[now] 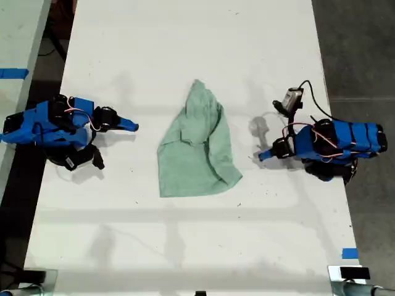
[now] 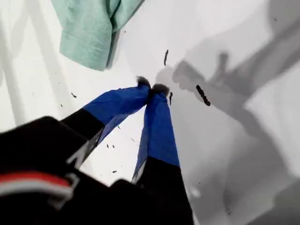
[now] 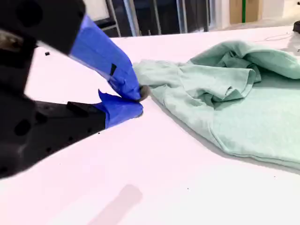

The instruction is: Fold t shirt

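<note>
The t shirt (image 1: 196, 145) is lying crumpled on the middle of the white desk (image 1: 185, 37), well apart from every edge; its pointed end is facing the desk edge at the exterior view's top, and its wide end is facing the edge at the exterior view's bottom. Two blue arms are sitting on the desk, one (image 1: 58, 123) near the edge at the exterior view's left, the other (image 1: 330, 145) near the edge at the exterior view's right, the shirt lying between them; I cannot tell which arm is which. My first gripper (image 2: 151, 89) is pointing down at bare desk, tips pressed together, gripping nothing, a hemmed shirt corner (image 2: 86, 47) lying near it. My second gripper (image 3: 139, 101) is hanging low just beside the shirt (image 3: 234, 98), tips together and gripping nothing.
</note>
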Tool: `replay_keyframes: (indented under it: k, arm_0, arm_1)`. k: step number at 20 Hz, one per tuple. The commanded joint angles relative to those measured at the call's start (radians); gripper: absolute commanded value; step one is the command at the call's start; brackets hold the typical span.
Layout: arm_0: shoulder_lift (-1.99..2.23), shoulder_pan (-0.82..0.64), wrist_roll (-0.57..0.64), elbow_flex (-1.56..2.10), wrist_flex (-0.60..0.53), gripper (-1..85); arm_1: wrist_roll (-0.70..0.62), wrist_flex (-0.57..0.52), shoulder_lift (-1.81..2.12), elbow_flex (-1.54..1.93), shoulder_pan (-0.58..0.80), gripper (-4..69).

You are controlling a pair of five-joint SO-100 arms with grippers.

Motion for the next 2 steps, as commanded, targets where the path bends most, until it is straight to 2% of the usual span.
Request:
replay_keyframes:
  k: [1, 2]
  arm_0:
    - [0.005, 0.011, 0.003, 0.04, 0.003, -0.3]
    - [0.005, 0.011, 0.005, 0.04, 0.003, -0.3]
  arm_1:
    - [0.003, 0.002, 0.009, 0.058, 0.009, 1.6]
    - [0.003, 0.002, 0.009, 0.058, 0.009, 1.6]
